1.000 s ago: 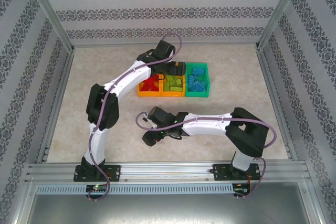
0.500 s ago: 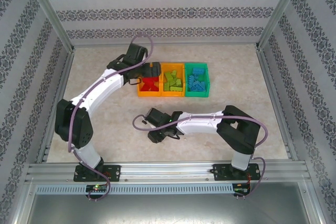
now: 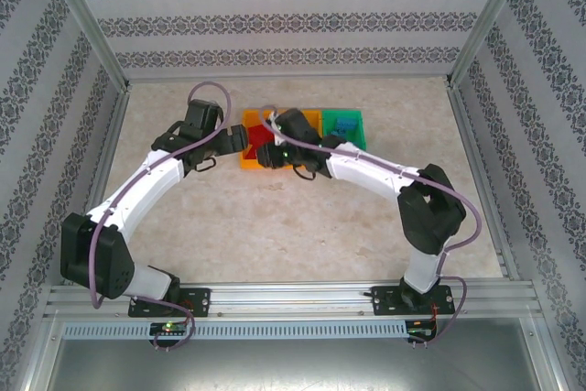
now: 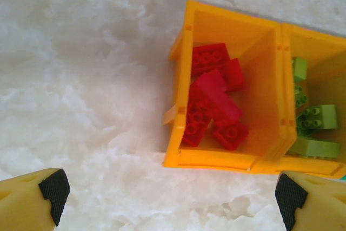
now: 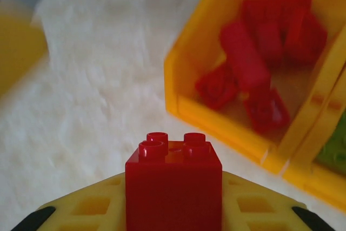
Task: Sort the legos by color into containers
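Table [image 3: 275, 235]: pale beige marbled top with aluminium rails [image 3: 293, 298] along its edges. One item sits directly on it, far centre: a row of three joined open-topped bins, upright and flat on the surface. They are the left orange bin [image 3: 249, 164], the middle orange bin [image 4: 316, 36] and, at the right end, the green bin [image 3: 359, 131]. Bare tabletop lies all round the row.

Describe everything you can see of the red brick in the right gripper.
The red brick is a glossy plastic square block with four round studs on top. It sits upright, studs up, and looks intact. The yellow jaws of the right gripper clamp it from both sides. The orange bin lies just ahead of it, holding other red bricks.
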`<state>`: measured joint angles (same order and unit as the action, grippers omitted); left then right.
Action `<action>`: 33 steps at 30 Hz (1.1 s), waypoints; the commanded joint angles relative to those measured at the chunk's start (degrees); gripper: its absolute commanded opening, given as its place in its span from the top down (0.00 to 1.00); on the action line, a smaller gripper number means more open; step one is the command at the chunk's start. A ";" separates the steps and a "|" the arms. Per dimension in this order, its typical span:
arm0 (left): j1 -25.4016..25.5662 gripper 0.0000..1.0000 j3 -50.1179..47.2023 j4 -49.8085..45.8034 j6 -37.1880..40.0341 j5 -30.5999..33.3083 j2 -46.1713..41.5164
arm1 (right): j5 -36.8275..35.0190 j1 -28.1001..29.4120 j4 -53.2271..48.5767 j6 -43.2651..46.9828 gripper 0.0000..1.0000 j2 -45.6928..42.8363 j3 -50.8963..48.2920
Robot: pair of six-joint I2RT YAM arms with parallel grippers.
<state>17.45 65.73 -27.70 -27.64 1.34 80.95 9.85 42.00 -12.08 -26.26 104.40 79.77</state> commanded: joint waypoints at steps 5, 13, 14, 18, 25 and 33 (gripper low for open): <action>-2.46 0.01 -4.18 0.55 0.63 1.48 -2.33 | 4.78 -4.49 -1.82 -9.46 0.71 10.90 12.29; -3.04 0.01 -6.55 0.81 0.92 1.47 -3.40 | 5.53 -7.23 -1.33 -13.70 0.66 19.38 20.59; -3.15 0.01 -6.73 0.81 0.99 1.39 -3.42 | 5.85 -7.41 -1.33 -14.13 0.65 20.07 21.40; -3.31 0.01 -7.37 0.81 0.89 1.38 -3.36 | 6.58 -7.71 -1.25 -15.14 0.48 21.17 22.87; -3.74 0.01 -8.07 0.72 1.63 2.10 -3.51 | 7.41 -7.46 -0.48 -12.14 0.02 14.11 18.03; -4.90 0.01 -12.05 5.05 9.08 12.71 -6.19 | -16.77 -8.58 2.08 13.81 0.02 -15.33 -8.59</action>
<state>13.91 56.14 -26.44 -23.77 7.44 77.34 6.74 34.50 -11.73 -26.46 99.39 78.02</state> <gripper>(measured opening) 0.994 0.981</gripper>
